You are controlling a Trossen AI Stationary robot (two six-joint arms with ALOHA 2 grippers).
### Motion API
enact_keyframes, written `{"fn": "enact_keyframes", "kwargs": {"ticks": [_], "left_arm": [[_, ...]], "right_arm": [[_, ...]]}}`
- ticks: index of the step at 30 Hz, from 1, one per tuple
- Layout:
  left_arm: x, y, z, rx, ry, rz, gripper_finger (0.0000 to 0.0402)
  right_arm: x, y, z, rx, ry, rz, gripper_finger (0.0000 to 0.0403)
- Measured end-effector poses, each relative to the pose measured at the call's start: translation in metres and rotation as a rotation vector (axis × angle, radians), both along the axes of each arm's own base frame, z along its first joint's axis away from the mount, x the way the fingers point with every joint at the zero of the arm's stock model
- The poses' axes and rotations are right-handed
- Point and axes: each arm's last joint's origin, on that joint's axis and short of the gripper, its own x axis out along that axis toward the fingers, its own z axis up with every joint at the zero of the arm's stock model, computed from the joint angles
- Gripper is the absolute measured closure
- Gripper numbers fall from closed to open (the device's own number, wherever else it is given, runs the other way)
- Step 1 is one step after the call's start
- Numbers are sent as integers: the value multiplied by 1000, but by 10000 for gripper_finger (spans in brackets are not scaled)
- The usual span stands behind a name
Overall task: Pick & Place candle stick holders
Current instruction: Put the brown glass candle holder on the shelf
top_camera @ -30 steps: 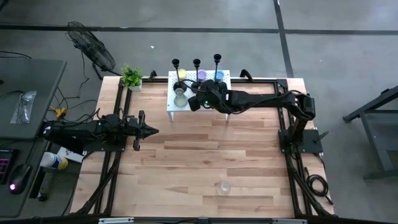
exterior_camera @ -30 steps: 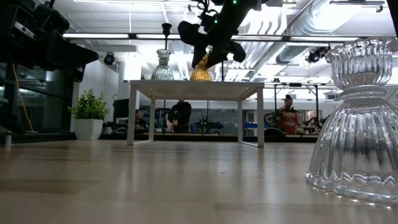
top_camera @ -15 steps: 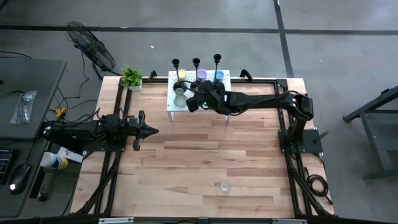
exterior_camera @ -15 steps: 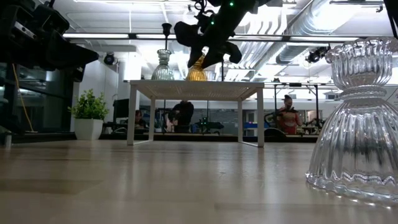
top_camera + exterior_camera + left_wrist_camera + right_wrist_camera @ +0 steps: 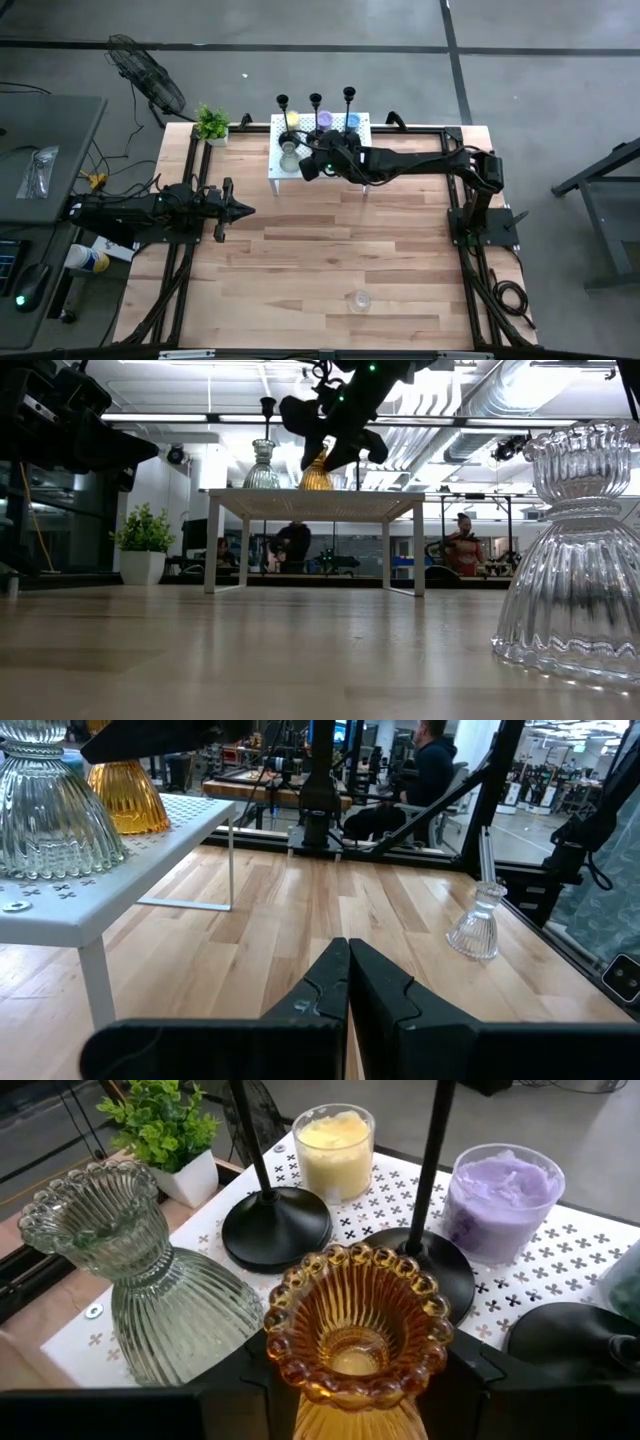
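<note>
Right gripper (image 5: pixel 352 1380) reached over white perforated stand (image 5: pixel 277 165), fingers opening around amber glass holder (image 5: pixel 355 1338), which sat low on stand top. Pale green glass holder (image 5: pixel 135 1270) stood just beside it on stand. Behind: yellow candle cup (image 5: pixel 334 1140), purple candle cup (image 5: pixel 503 1188), black candlesticks (image 5: pixel 274 1225) on round bases. Potted plant (image 5: pixel 211 124) off stand corner. Clear glass holder (image 5: pixel 359 299) stood alone at table's near edge, well apart. Left gripper (image 5: pixel 347 982) waited at table's left side, fingers pressed together, empty.
</note>
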Motion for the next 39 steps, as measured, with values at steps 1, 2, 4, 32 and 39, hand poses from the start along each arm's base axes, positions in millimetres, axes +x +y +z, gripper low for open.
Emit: {"fn": "enact_keyframes", "kwargs": {"ticks": [1, 2, 4, 32, 39], "left_arm": [[0, 0, 0, 0, 0, 0, 402], [0, 0, 0, 0, 0, 1, 402], [0, 0, 0, 0, 0, 0, 402], [0, 0, 0, 0, 0, 1, 402], [0, 0, 0, 0, 0, 0, 402]], "right_arm": [[0, 0, 0, 0, 0, 1, 254], [0, 0, 0, 1, 0, 2, 253], [0, 0, 0, 2, 1, 3, 252], [1, 4, -1, -69, 41, -7, 123], [1, 8, 0, -69, 43, 2, 123]]}}
